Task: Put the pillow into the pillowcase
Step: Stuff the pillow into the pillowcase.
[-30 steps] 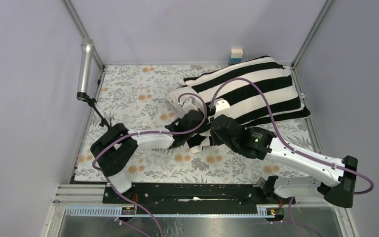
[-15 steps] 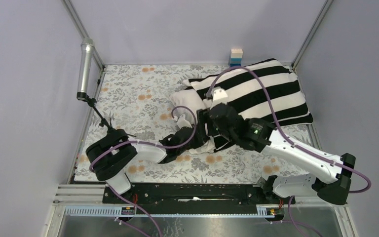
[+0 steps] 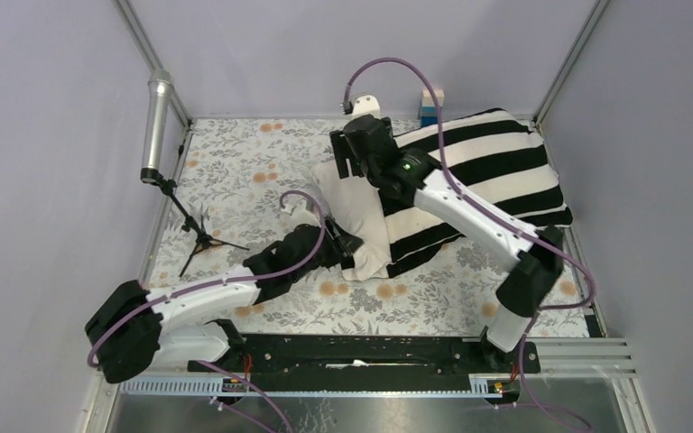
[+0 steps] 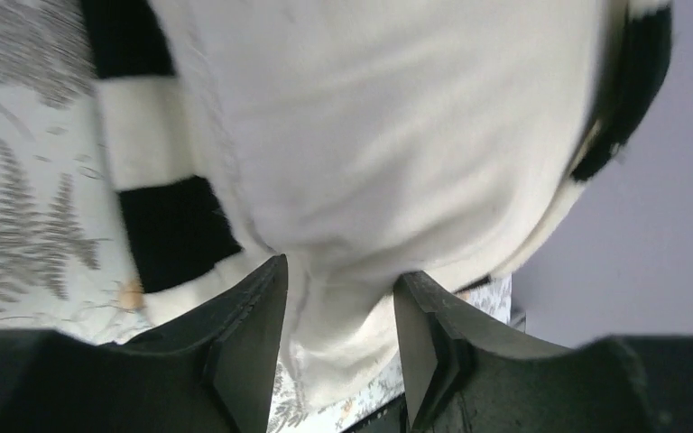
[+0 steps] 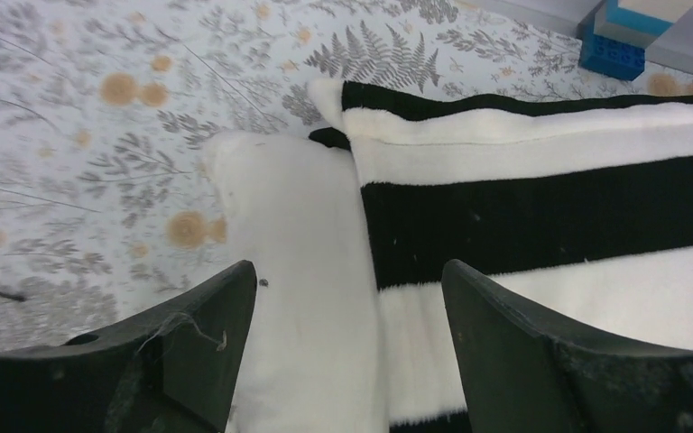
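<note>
The floral table covering [image 3: 235, 171] fills the floor of the overhead view. The pillowcase [image 3: 487, 171], in black and white stripes, lies across the upper right of it and is plumped out by what is inside. The pillow [image 3: 356, 212] is mostly in. Only its cream end shows at the sleeve's mouth, just left of centre, so I judge the job nearly done, with the hem yet to be drawn over that last bare part.

My right gripper [image 3: 343, 164] hangs over the top of that bare end, released, jaws wide, with nothing between them. I keep it there because the mouth of the sleeve is what needs catching next. My left gripper [image 3: 352, 251] sits at the lower corner of the bare end, raised above the table.

The overhead view gives the layout, but the gripper bodies hide the jaws. The right wrist view shows my right gripper [image 5: 347, 275] spread above the seam where cream pillow [image 5: 307, 271] meets striped hem [image 5: 541, 207], touching neither. It also shows a blue block [image 5: 609, 50] in the upper right corner. The left wrist view shows my left gripper [image 4: 338, 271] parted, with a bulge of pillow [image 4: 388, 135] pressed into the gap. I cannot tell whether that is a pinch or only contact.
</note>
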Motion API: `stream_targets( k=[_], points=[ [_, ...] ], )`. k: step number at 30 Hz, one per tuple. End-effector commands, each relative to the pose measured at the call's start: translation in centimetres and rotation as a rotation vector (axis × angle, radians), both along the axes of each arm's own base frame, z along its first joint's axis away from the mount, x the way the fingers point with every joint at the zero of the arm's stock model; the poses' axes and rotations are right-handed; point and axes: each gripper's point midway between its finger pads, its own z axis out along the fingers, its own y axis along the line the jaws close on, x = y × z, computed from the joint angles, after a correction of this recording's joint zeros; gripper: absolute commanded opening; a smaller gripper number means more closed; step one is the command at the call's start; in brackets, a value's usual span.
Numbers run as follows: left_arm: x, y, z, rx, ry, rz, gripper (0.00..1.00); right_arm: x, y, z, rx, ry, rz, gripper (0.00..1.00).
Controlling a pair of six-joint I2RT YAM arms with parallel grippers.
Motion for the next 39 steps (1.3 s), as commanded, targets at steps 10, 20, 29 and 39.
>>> stream_targets(
  k=[10,20,29,39],
  points=[
    [6.4,8.9,0.1,0.06,0.054,0.187,0.56,-0.3,-0.3,-4.5,-0.233,0.076,0.043,1.0],
    [11.1,8.1,3.3,-0.099,-0.037,0.203,0.72,1.6,-0.1,-0.5,-0.233,-0.058,-0.033,1.0],
    [18.4,7.0,5.7,-0.113,-0.091,0.332,0.97,6.6,0.9,-2.9,-0.318,-0.009,-0.079,0.97],
    [19.1,3.9,-1.4,-0.194,0.061,0.263,0.42,8.7,-0.6,-9.2,-0.376,0.153,-0.077,0.96]
  ],
)
